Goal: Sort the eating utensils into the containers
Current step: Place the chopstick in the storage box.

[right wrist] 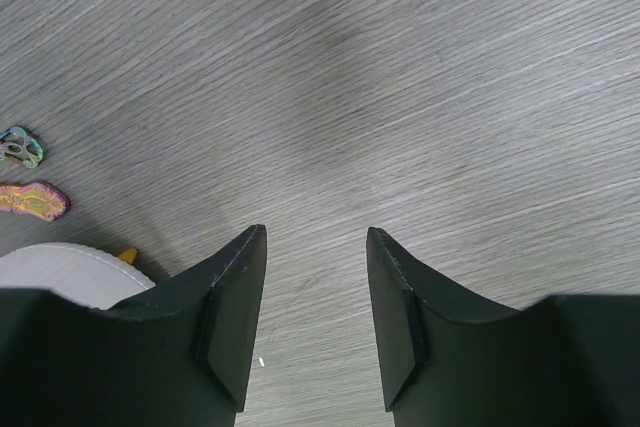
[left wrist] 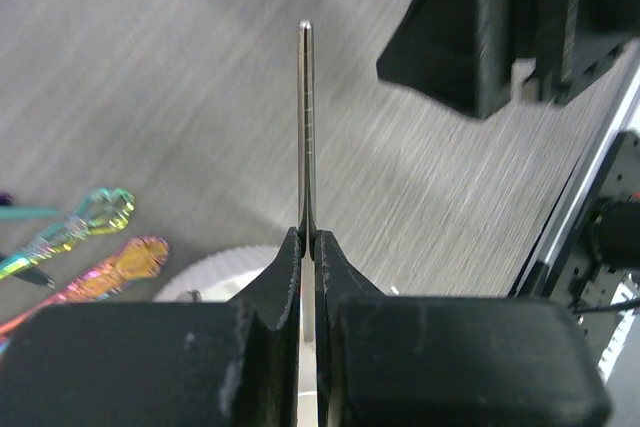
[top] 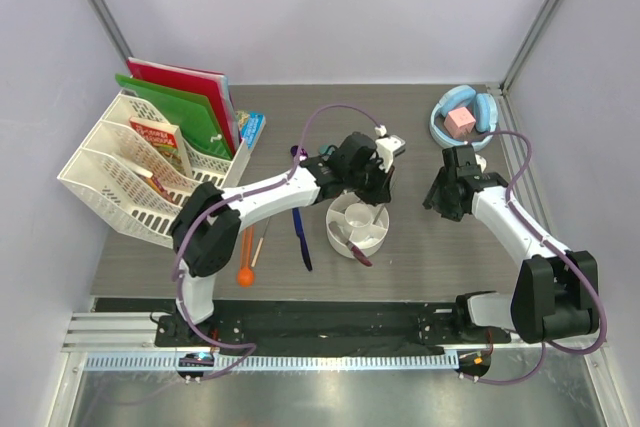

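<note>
The white round cup (top: 358,227) with inner walls stands mid-table, with a dark red piece (top: 359,256) sticking out of its near side. My left gripper (top: 377,185) hovers over the cup's far rim. In the left wrist view it (left wrist: 308,239) is shut on a thin silver utensil (left wrist: 306,127), seen edge-on and pointing away. Two iridescent pieces (left wrist: 85,225) lie left of the cup rim (left wrist: 222,265). My right gripper (top: 446,199) is open and empty right of the cup, its jaws (right wrist: 315,239) over bare table. An orange spoon (top: 245,265), an orange chopstick (top: 261,245) and a dark blue knife (top: 300,239) lie left of the cup.
A white lattice file rack (top: 125,179) with books and folders stands at the far left. A light blue bowl (top: 485,112) with a pink cube (top: 459,122) sits at the far right. In the right wrist view the cup's edge (right wrist: 60,269) and two iridescent tips (right wrist: 32,199) show at the left.
</note>
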